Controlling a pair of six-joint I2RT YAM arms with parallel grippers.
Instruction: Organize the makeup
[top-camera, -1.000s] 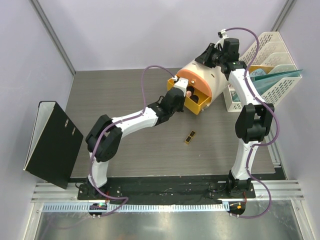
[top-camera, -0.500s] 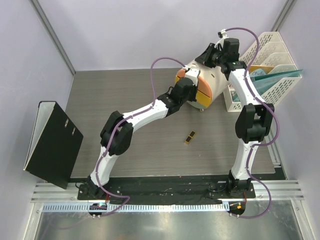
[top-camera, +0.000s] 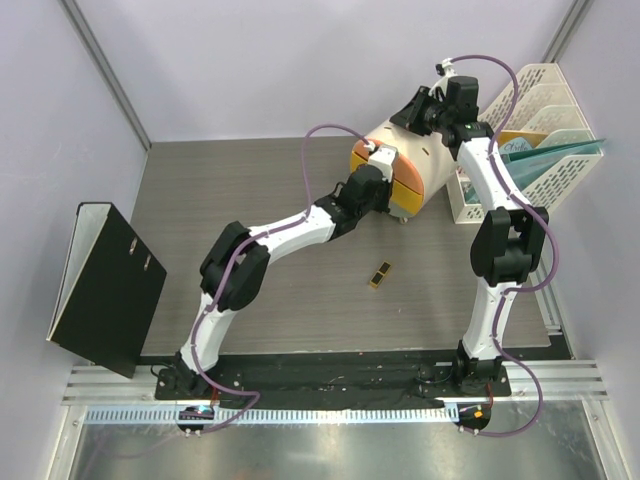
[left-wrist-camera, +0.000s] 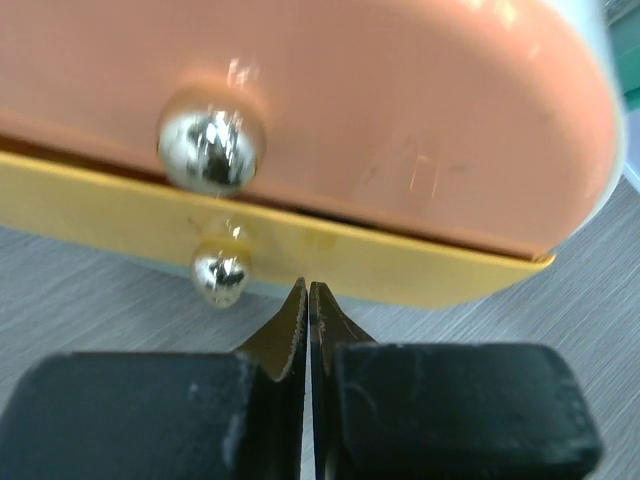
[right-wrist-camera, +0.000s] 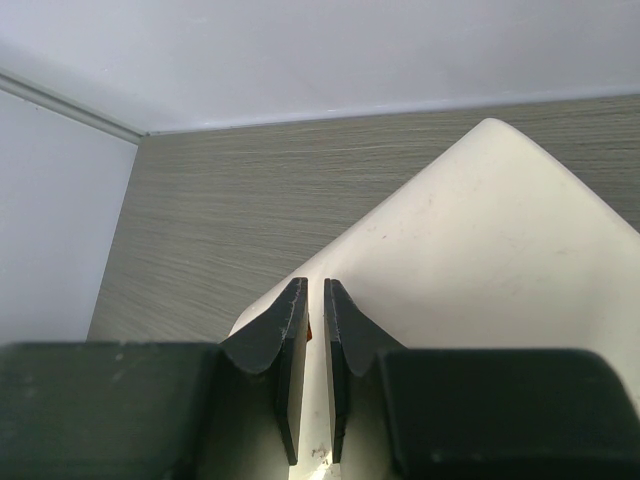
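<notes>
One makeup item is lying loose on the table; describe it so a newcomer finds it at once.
Start at the cream drum-shaped box with orange and yellow drawers at the back of the grey wood-grain table. Come straight towards the near edge onto bare tabletop. The small black-and-gold makeup piece lies flat there, alone, touching nothing.

Wearing glossy white shells along the links of the left arm (top-camera: 290, 230) and right arm (top-camera: 490, 175), bulging into black housings at the joints. Trailing purple cables (top-camera: 330, 126) in loose loops. Ending in matte black fingers (right-wrist-camera: 285, 320), tapering from blocky carriers into thin wedge tips.
</notes>
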